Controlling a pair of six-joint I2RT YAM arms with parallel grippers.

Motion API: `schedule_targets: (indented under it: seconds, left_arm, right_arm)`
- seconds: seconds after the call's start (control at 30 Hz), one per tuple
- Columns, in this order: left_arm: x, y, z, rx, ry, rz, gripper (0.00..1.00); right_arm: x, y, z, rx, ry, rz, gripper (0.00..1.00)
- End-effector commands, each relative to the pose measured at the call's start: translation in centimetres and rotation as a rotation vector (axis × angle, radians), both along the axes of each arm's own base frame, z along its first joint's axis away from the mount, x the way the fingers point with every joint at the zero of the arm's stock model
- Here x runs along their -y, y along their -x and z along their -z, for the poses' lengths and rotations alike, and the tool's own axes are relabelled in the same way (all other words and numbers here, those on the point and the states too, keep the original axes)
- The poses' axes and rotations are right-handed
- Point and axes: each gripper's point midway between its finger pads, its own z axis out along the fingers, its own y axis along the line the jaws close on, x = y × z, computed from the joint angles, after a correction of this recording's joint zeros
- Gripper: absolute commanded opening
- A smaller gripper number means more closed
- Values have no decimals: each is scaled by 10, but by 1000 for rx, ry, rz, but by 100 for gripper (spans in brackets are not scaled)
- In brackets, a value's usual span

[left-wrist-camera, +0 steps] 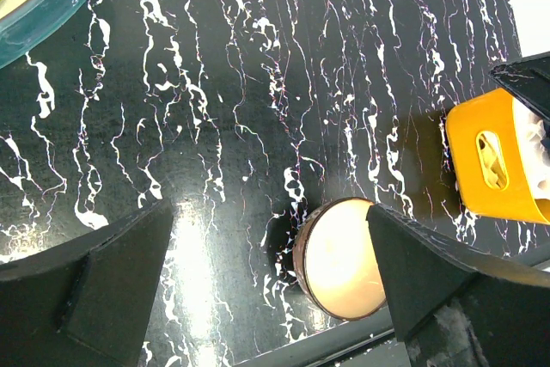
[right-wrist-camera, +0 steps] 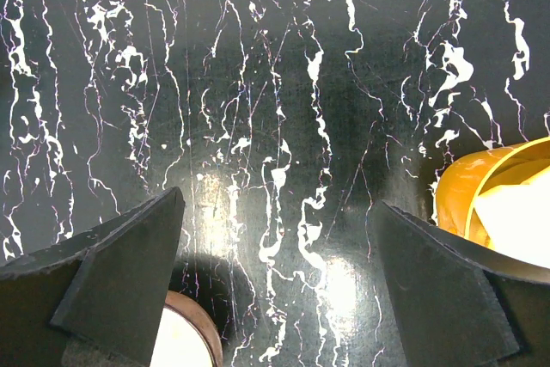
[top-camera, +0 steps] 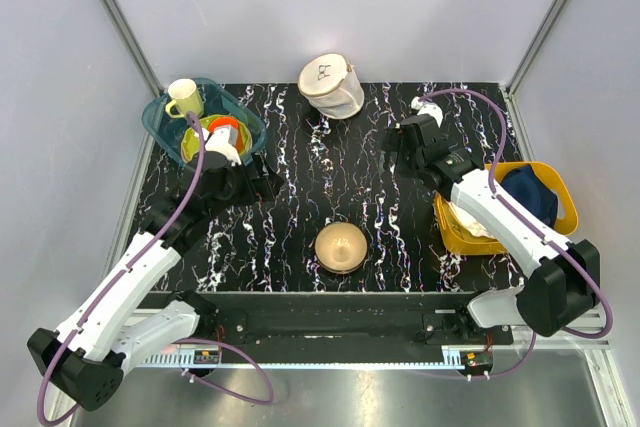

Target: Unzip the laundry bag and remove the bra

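The cream-white mesh laundry bag [top-camera: 330, 85] stands at the back middle of the table, its round lid with a small dark bra drawing tilted up and zipped shut. The bra is out of view. My left gripper [top-camera: 264, 176] is open and empty, left of and in front of the bag, well apart from it. In the left wrist view [left-wrist-camera: 268, 212] its jaws stand wide apart over bare table. My right gripper [top-camera: 397, 155] is open and empty, right of and in front of the bag. In the right wrist view [right-wrist-camera: 277, 199] its jaws are also wide apart over bare table.
A round bronze bowl [top-camera: 341, 247] sits near the front middle, also in both wrist views [left-wrist-camera: 339, 259] [right-wrist-camera: 185, 341]. A teal tub [top-camera: 160, 119] with a cup and dishes is back left. A yellow basket [top-camera: 565, 209] holding dark blue and white cloths is at the right.
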Motion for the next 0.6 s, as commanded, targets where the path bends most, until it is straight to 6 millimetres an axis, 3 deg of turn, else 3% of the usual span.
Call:
schedule_targets:
  seconds: [0.0, 0.23, 0.33, 0.43, 0.47, 0.5, 0.53, 0.57]
  left_arm:
    - [0, -5, -9, 36, 8, -4, 99]
    - [2, -2, -12, 47, -11, 42, 99]
    - [-8, 1, -14, 54, -88, 51, 99]
    - [-15, 3, -17, 57, -134, 48, 99]
    - [-14, 3, -17, 57, -133, 51, 99]
    - [-12, 3, -18, 57, -124, 61, 99]
    - [-9, 3, -19, 54, -117, 69, 99]
    - [-7, 3, -18, 51, -116, 82, 99]
  right_arm:
    - [-5, -6, -10, 35, -34, 2, 100]
    - [-8, -5, -8, 25, -43, -2, 100]
    - [-13, -9, -9, 29, -66, -3, 100]
    - [-32, -25, -19, 60, -124, -37, 100]
    - [-40, -34, -8, 30, -121, -47, 100]
    - [-51, -46, -24, 56, -149, -64, 100]
    - [-56, -55, -25, 59, -154, -68, 100]
    - [-63, -65, -13, 32, -145, -73, 100]
